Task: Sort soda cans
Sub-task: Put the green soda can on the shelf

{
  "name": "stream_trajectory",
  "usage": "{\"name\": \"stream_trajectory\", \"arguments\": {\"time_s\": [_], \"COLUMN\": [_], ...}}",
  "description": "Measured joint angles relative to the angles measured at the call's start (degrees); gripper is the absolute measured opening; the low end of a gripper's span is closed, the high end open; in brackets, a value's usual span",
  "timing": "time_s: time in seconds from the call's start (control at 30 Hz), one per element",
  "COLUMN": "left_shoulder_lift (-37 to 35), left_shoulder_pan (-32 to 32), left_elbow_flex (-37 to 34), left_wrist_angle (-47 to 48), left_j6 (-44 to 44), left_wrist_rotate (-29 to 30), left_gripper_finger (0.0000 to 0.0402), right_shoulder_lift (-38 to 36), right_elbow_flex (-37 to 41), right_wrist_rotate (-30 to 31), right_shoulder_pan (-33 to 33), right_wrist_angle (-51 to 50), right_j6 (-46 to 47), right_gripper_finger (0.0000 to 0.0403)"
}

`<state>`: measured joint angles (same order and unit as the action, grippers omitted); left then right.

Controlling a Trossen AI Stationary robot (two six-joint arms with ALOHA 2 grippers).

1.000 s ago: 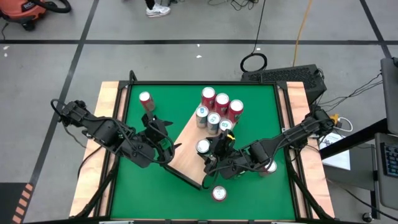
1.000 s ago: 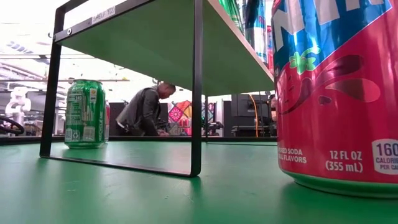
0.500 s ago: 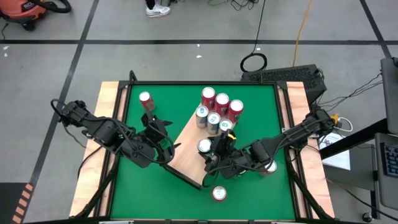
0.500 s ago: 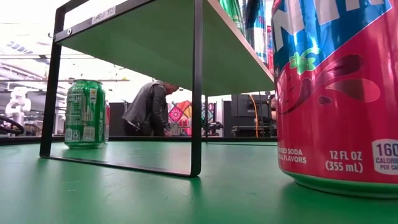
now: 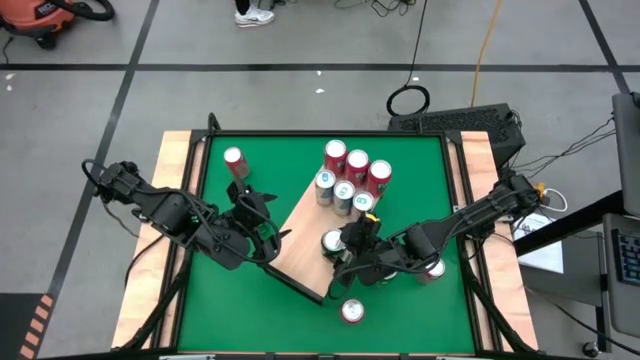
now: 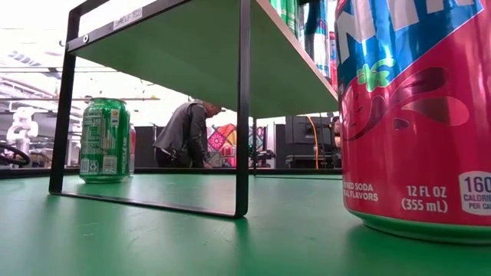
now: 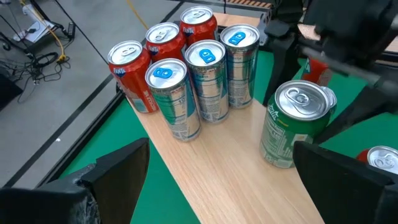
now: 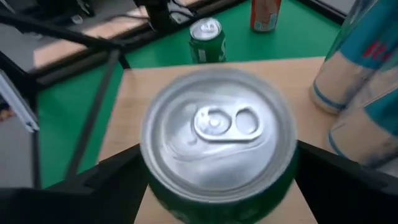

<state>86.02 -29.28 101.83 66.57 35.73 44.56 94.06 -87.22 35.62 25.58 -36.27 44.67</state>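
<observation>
Here the right pincer (image 5: 345, 252) sits over the wooden shelf board (image 5: 305, 232) in the middle of the desk (image 5: 420, 160), its two fingers spread on either side of a green can (image 5: 333, 241) that stands upright on the board. The right wrist view looks straight down on that can's silver top (image 8: 219, 124), with a dark finger (image 8: 345, 180) showing off each side of it, and the pincer is open around the can rather than clamped on it.

Further along the board, toward the desk's far edge, six cans stand in a tight cluster (image 5: 348, 175): three red cans (image 7: 163, 40) at the back and three teal-and-silver cans (image 7: 205, 78) in front of them, touching one another. The green can stands apart from this group, nearer the board's near end.

On the green desk surface itself, a red can (image 5: 234, 159) stands alone near the far left corner, another red can (image 5: 352, 311) stands near the near edge just beyond the shelf's black frame (image 6: 244, 107), and one more can (image 5: 434, 268) shows partly behind the right arm. A green can (image 6: 104, 139) stands beyond the shelf in the low view, where a person (image 6: 184, 134) bends over in the room behind.

The left pincer (image 5: 262, 215) waits by the board's left edge, fingers (image 7: 121, 171) wide apart and holding nothing.
</observation>
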Motion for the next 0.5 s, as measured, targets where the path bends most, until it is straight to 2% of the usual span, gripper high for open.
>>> {"name": "stream_trajectory", "arguments": {"time_s": [0.3,0.5], "left_shoulder_lift": [0.0,0.9], "left_shoulder_pan": [0.0,0.2], "left_elbow_flex": [0.0,0.0], "left_wrist_angle": [0.0,-0.1], "left_j6": [0.8,0.4], "left_wrist_rotate": [0.0,-4.7], "left_gripper_finger": [0.0391,0.0384], "right_shoulder_lift": [-3.8,-4.3], "right_elbow_flex": [-3.0,-11.6], "right_wrist_rotate": [0.1,0.2], "right_shoulder_pan": [0.1,0.3], "right_wrist_angle": [-2.4,-11.9], "right_j6": [-0.4,0.1], "right_gripper_finger": [0.0359,0.0359]}}
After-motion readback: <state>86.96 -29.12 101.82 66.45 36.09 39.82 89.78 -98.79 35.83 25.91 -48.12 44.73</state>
